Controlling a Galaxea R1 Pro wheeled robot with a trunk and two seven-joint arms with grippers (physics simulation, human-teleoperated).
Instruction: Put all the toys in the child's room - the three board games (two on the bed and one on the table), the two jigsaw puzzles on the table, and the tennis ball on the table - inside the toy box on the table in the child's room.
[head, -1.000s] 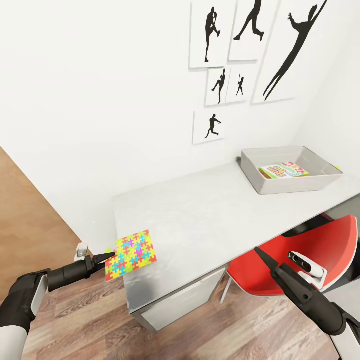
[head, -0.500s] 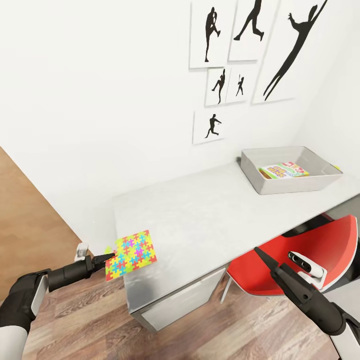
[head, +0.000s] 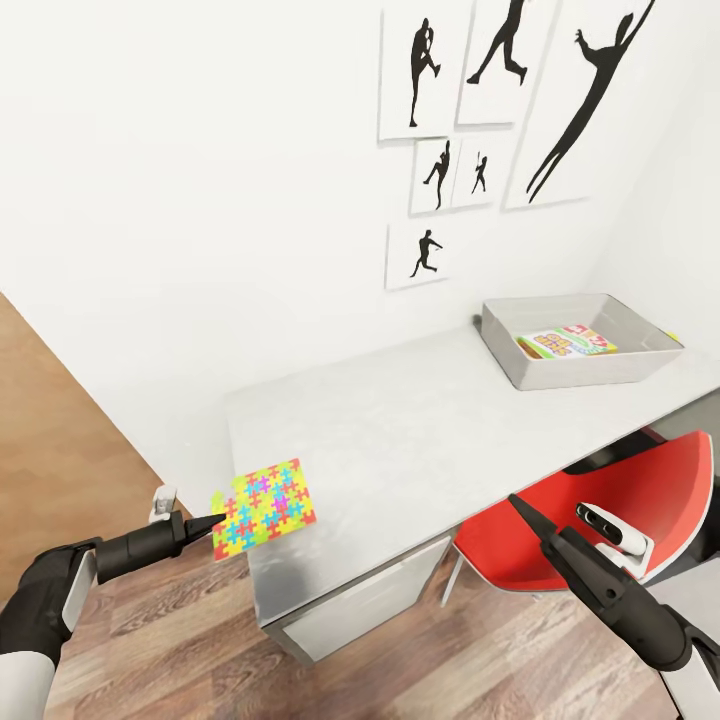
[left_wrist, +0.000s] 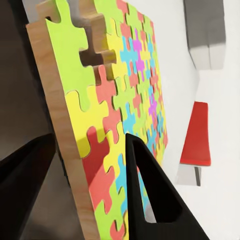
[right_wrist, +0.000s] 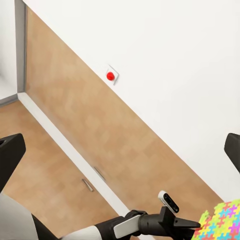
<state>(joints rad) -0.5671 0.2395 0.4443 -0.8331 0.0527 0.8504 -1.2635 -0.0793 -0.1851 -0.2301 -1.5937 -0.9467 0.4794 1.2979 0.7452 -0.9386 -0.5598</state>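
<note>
A multicoloured jigsaw puzzle lies at the table's near left corner, overhanging the edge. My left gripper is shut on its left edge. In the left wrist view the puzzle slab stands between the two dark fingers, wooden back on one side. In the right wrist view the left gripper meets the puzzle. The grey toy box sits at the far right with one board game inside. My right gripper hovers open over the red chair, holding nothing.
A red chair is tucked under the table's right part. A white drawer unit stands below the near corner. Black silhouette prints hang on the white wall. A yellow-green sliver shows behind the box's right rim. Wood floor lies below.
The left gripper's fingers, slightly apart before, have come together on the puzzle's edge. The right arm and the camera have not moved.
</note>
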